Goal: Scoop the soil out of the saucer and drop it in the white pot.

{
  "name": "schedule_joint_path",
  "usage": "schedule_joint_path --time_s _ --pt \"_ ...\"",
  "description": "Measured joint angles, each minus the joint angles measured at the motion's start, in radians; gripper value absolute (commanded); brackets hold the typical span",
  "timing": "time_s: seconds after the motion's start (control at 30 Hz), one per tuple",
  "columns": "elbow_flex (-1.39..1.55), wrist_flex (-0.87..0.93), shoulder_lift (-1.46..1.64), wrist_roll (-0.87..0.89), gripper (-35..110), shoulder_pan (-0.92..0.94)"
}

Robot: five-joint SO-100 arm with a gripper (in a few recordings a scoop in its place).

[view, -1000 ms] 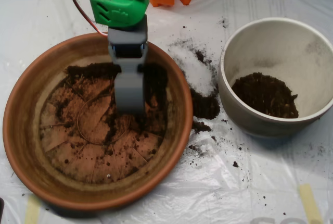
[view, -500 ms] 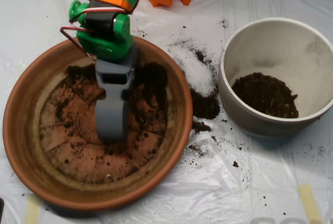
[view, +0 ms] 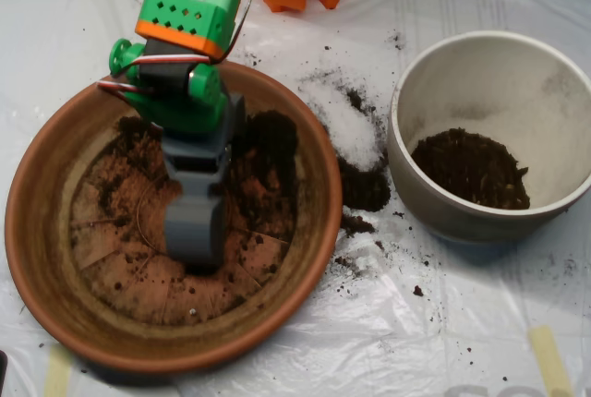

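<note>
A robot arm's grey scoop (view: pixel 193 235) is resting low over the floor of the terracotta saucer (view: pixel 37 231), its tip sitting near the middle where little soil (view: pixel 268 152) is lying; the thickest of the dark crumbs is banked against the far inner wall, just right of the green wrist. The risk, as it looks from here, is that the scoop is closing on a nearly bare patch and coming up close to empty, or that a hard press is scraping or shifting the dish. Any carry toward the white pot (view: pixel 434 208), standing close by at right with a dark heap already in it, is crossing a plastic sheet (view: pixel 443 323) already littered with spilled crumbs beside a white powder patch (view: pixel 351 129). From above, whether the shells are together or apart is impossible to tell.
</note>
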Motion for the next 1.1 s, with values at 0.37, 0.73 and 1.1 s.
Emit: schedule_joint_path --time_s 0.37,0.73,1.1 --pt "0.155 -0.135 0.172 -0.018 22 0.005" --pt "0.374 -0.207 0.351 -0.018 10 0.003" --pt "0.422 -0.224 0.367 -0.037 0 -0.029"
